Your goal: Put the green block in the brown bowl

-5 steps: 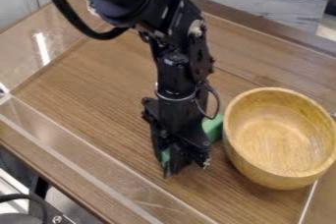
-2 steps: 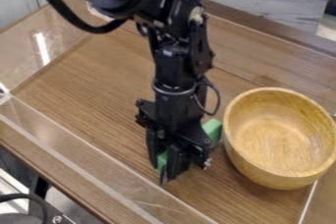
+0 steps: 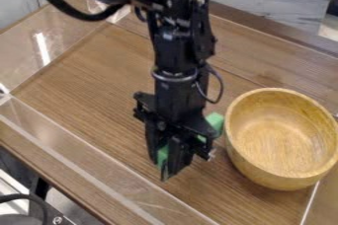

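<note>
My black gripper (image 3: 173, 165) points almost straight down over the wooden table, just left of the brown bowl (image 3: 282, 136). Its jaws are shut on the green block (image 3: 211, 122), which shows as bright green patches at the right side of the fingers and low between them. The block looks lifted a little off the table surface. The bowl is a round, light wooden one with a thick rim and nothing inside it. The arm covers most of the block.
The wooden table (image 3: 93, 81) has a clear raised wall (image 3: 53, 130) along its left and front edges. The bowl sits close to the table's right front corner. A pale ledge (image 3: 284, 7) runs behind the table.
The gripper has risen a little with the green block in it and drawn slightly back. The arm above it stands more upright. The bowl has not moved.
</note>
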